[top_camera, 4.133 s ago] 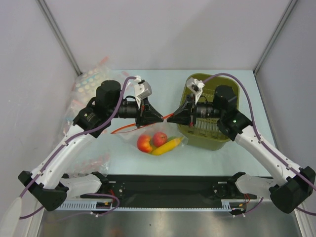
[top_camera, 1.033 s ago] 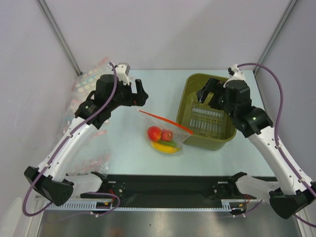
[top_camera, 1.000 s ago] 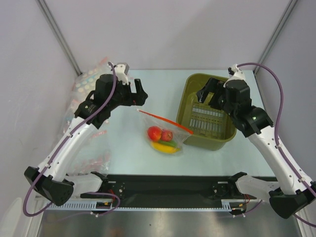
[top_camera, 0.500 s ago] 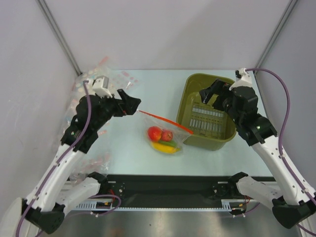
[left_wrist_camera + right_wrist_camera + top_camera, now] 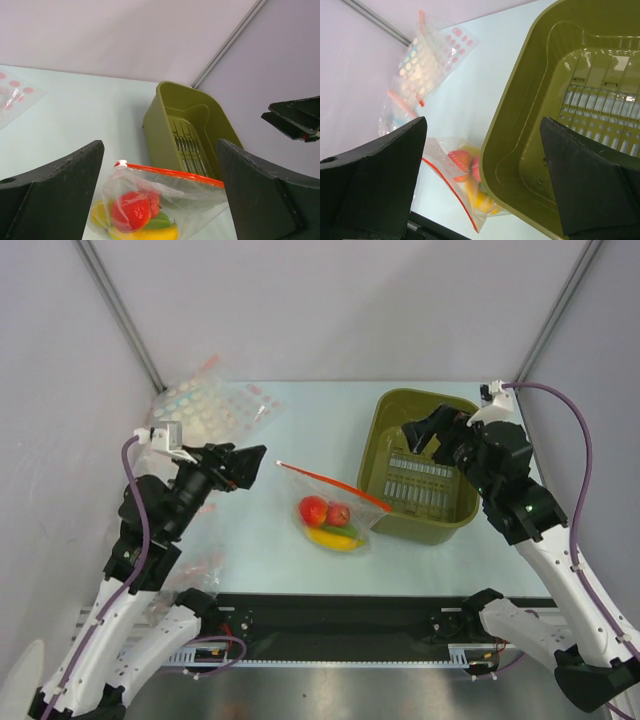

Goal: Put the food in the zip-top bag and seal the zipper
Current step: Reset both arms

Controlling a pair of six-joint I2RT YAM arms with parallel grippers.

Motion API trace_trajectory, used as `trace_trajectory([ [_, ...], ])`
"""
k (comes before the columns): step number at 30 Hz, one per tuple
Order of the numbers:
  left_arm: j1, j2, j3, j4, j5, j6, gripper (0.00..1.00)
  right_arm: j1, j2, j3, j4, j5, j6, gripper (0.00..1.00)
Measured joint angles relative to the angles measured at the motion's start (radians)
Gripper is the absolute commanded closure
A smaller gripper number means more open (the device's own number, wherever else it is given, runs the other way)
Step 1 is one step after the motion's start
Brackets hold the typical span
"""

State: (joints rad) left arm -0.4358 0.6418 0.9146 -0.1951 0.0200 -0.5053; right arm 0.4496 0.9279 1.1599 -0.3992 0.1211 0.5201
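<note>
Zip-top bag (image 5: 330,512) lying between grippers — zipper (image 5: 335,485) running diagonally, left end nearer left gripper (image 5: 252,464), right end beside basket (image 5: 400,405), below right gripper (image 5: 418,435). Both jaws standing apart, empty.

zip-top bag (image 5: 362,508): clear, floppy, lying flat mid-table (image 5: 330,415) | zipper (image 5: 335,485): orange-red, straight, along bag's 1 o'clock edge, seemingly shut | food (image 5: 326,522): two red fruits (image 5: 313,510), banana (image 5: 333,539), green piece (image 5: 341,530), inside, bunched at 7 o'clock

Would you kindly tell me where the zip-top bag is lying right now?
The zip-top bag lies mid-table in the top view, just left of the olive-green basket, with the food inside.
</note>
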Motion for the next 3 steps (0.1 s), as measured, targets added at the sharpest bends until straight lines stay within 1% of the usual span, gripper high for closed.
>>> trace_trajectory([
  [3,0.0,-0.015,-0.019,0.01,-0.003,-0.001,0.0,0.0,0.002,0.0,0.0,-0.02,-0.014,0.0],
])
